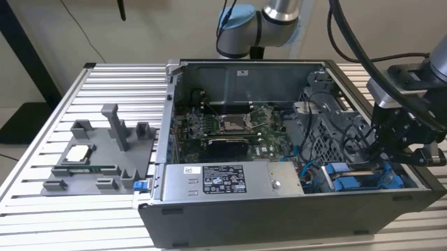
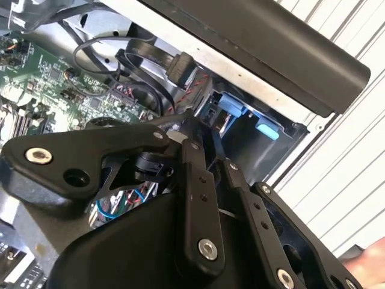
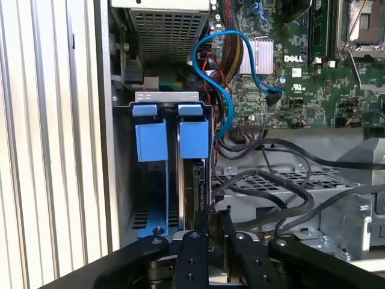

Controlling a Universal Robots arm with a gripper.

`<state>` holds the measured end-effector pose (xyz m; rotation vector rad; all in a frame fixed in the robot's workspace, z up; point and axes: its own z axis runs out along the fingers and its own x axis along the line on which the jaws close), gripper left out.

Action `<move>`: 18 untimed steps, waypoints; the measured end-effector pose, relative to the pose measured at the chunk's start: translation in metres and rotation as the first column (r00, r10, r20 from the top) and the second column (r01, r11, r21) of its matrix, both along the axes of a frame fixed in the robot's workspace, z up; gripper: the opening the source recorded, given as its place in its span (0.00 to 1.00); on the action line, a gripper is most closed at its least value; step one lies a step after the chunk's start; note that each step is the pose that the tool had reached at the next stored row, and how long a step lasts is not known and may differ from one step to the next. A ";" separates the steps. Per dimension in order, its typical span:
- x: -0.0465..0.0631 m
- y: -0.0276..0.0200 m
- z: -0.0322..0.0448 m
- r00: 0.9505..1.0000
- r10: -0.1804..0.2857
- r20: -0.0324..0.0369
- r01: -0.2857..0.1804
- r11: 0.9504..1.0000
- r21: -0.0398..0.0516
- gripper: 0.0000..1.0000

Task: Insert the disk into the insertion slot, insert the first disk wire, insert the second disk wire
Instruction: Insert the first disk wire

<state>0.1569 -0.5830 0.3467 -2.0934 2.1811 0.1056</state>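
The open computer case lies on the slatted worktop, and the end effector hangs over its drive corner, at the exterior view's right. In the first wrist view the disk stands on edge inside the insertion slot, its blue carrier tab just beside a second blue tab. The end effector's tips sit at the disk's near edge, drawn almost together with hardly a gap. A disk wire's connector is pinched between them, so it looks like a grasp more than a push. I judge the first step, seating the disk, to be finished, and a disk wire to be going in now. A blue data cable curves down toward the carrier tabs, and black cables lie loose over the perforated cage beside the slot. Whether any wire is plugged into the disk I cannot tell. Plugging in the wire calls for a straight press of its connector into the disk, kept clear of those cables.
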 end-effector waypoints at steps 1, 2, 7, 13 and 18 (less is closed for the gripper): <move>0.000 -0.0001 -0.0007 1.000 -0.003 -0.002 0.003 1.000 0.000 0.19; 0.000 -0.0002 -0.0013 1.000 -0.007 -0.004 0.007 1.000 -0.001 0.19; 0.000 -0.0010 -0.0046 1.000 -0.023 -0.008 0.023 1.000 -0.002 0.19; 0.001 -0.0010 -0.0081 0.999 -0.033 -0.008 0.033 0.999 -0.002 0.19; 0.001 -0.0008 -0.0093 0.999 -0.036 -0.008 0.036 0.999 -0.002 0.19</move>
